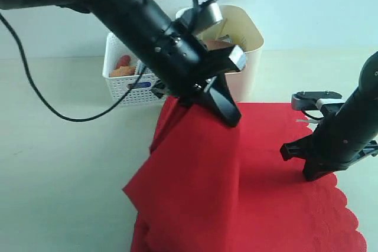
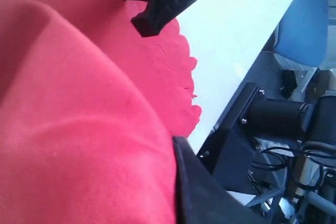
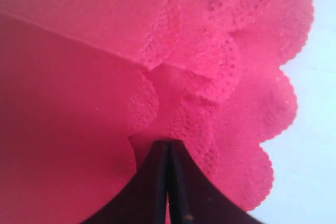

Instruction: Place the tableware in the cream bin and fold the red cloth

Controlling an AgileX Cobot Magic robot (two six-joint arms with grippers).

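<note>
Back left: white lattice basket point(image 1: 121, 90), reddish food point(image 1: 122, 66) inside. Centre: left gripper point(image 1: 231, 117), jaws clamped on red cloth point(image 1: 201, 187), holding one part up in tall draped peak. Rest of cloth lies flat on table point(image 1: 59, 175), spread from centre to right. Behind that gripper: cream bin point(image 1: 251, 45), just beside basket, at cloth's far edge. Right: right gripper point(image 1: 312, 174), jaws together, tips down on cloth near scalloped edge point(image 1: 348, 222). Cannot tell whether cloth is pinched between them.

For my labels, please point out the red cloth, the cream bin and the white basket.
red cloth point(image 1: 201, 193), exterior view, its middle.
cream bin point(image 1: 251, 70), exterior view, outer wall.
white basket point(image 1: 115, 87), exterior view, front wall.
</note>
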